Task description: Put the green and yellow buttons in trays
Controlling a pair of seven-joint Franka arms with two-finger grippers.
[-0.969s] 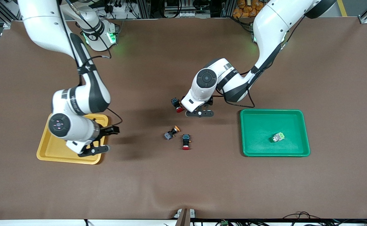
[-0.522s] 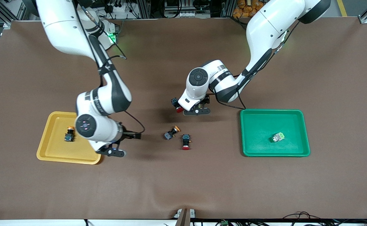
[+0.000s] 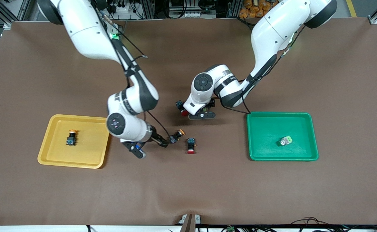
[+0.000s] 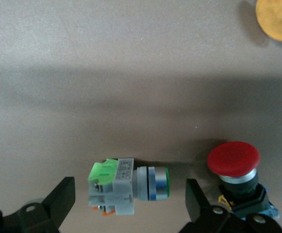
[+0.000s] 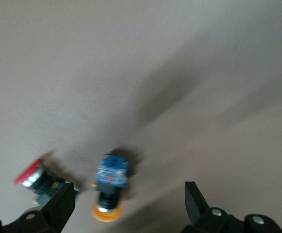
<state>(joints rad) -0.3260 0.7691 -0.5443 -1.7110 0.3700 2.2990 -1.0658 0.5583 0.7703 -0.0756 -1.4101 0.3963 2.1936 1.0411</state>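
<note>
Front view: yellow tray (image 3: 51, 154) at the right arm's end holds one orange-capped button (image 3: 71, 137); green tray (image 3: 314, 135) at the left arm's end holds one green button (image 3: 285, 140). Right hand (image 3: 153, 146), fingers wide and empty, hangs beside a second orange-capped button (image 3: 176, 135) mid-desk. Left hand (image 4: 130, 204), wide and empty, straddles another green button (image 4: 126, 186) lying beside a red-capped switch (image 4: 236, 167).
</note>
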